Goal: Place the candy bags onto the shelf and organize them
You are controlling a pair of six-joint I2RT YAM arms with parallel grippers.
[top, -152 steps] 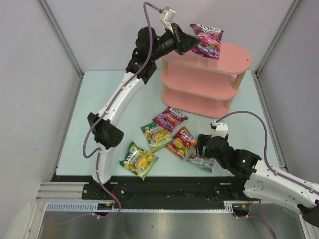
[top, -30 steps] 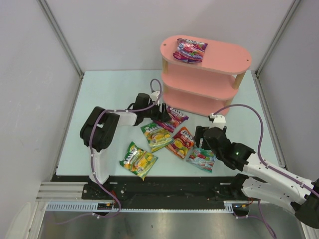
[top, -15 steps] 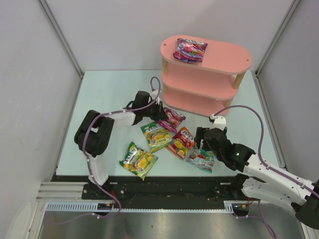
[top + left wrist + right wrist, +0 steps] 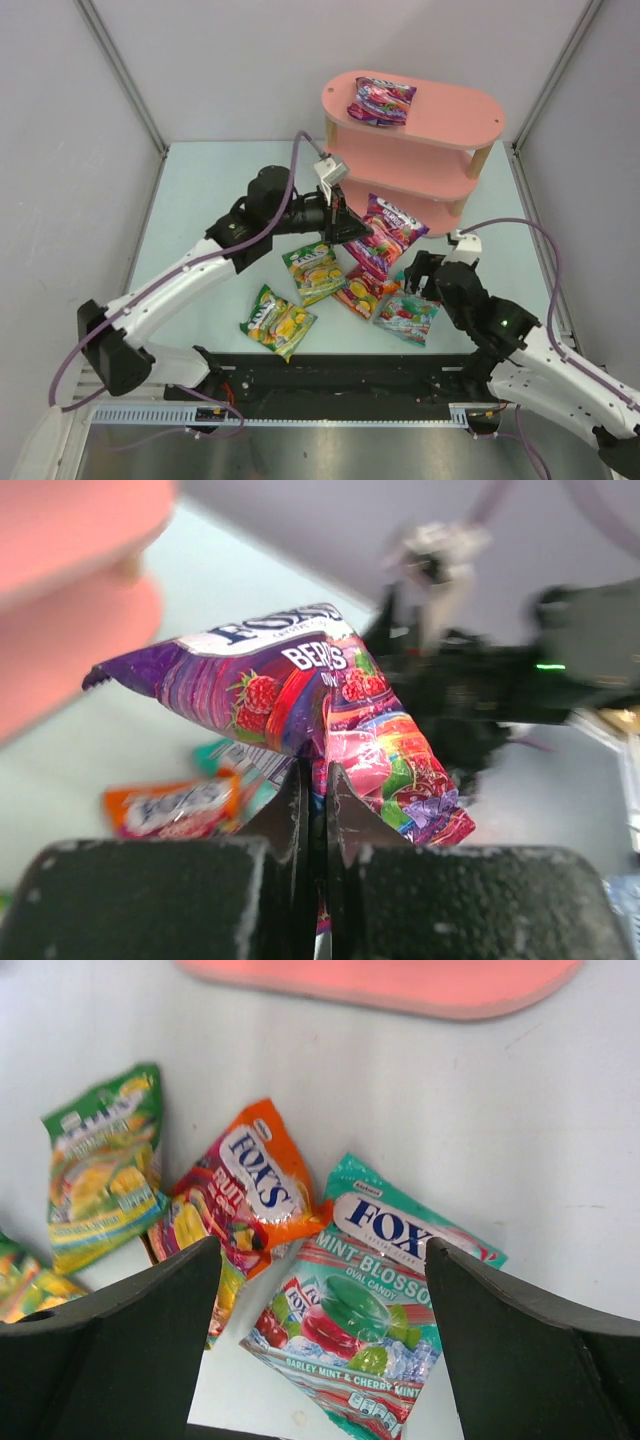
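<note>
My left gripper [image 4: 345,222] [image 4: 312,775] is shut on a purple-magenta candy bag [image 4: 385,232] [image 4: 300,685], held in the air in front of the pink shelf [image 4: 440,150]. A second purple-magenta bag [image 4: 381,101] lies on the shelf's top board. On the table lie two yellow-green bags [image 4: 313,271] [image 4: 277,320], a red-orange bag [image 4: 357,292] [image 4: 250,1195] and a teal-white bag [image 4: 405,317] [image 4: 370,1295]. My right gripper [image 4: 425,275] [image 4: 325,1335] hangs open well above the teal-white bag, its fingers apart from it.
The shelf's bottom board [image 4: 400,985] edges the top of the right wrist view. Grey walls close the table at left, back and right. Bare table [image 4: 215,190] lies to the left of the shelf.
My left gripper has shut on the purple-magenta bag that lay on the table and lifted it up and to the right. The right gripper has shifted slightly right above the teal-white bag.
</note>
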